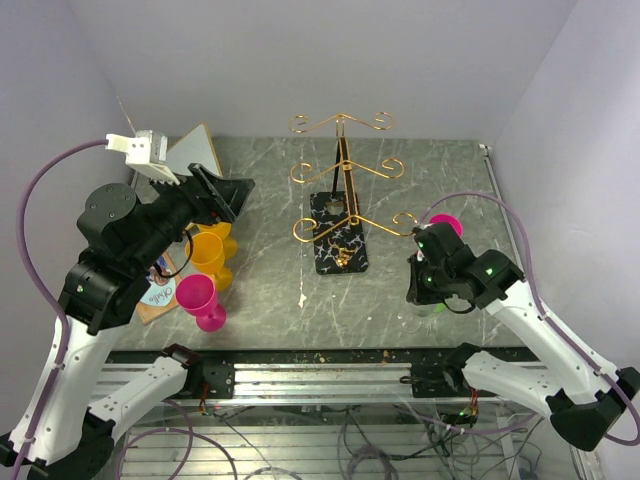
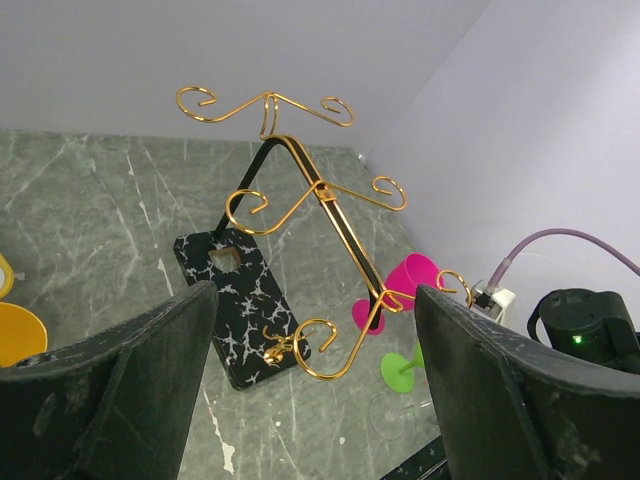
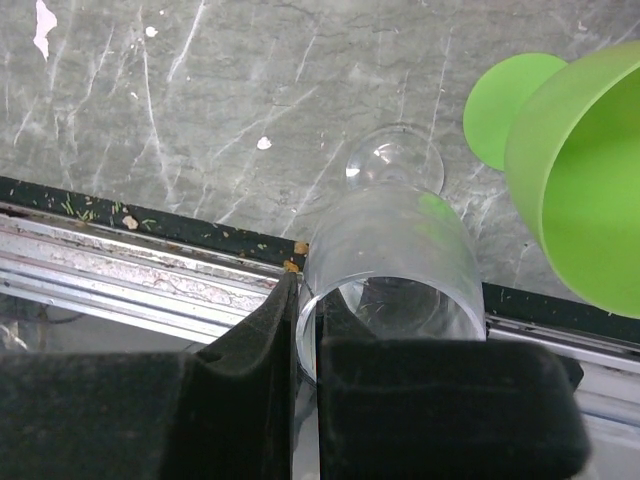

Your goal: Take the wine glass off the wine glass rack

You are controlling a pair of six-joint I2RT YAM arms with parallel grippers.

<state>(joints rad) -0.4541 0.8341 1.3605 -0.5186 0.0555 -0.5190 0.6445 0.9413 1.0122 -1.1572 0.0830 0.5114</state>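
Note:
The wine glass rack, gold wire scroll hooks on a black post with a black white-veined base, stands mid-table with no glass on its hooks. It also shows in the left wrist view. My right gripper is shut on the rim of a clear wine glass, one finger inside the bowl and one outside; its foot is at the table by the front edge. My left gripper is open and empty, raised left of the rack, its jaws framing the rack.
A green glass stands right beside the clear one, and a pink glass behind it. Yellow glasses, another pink glass and a card sit at the left. A metal rail runs along the front edge.

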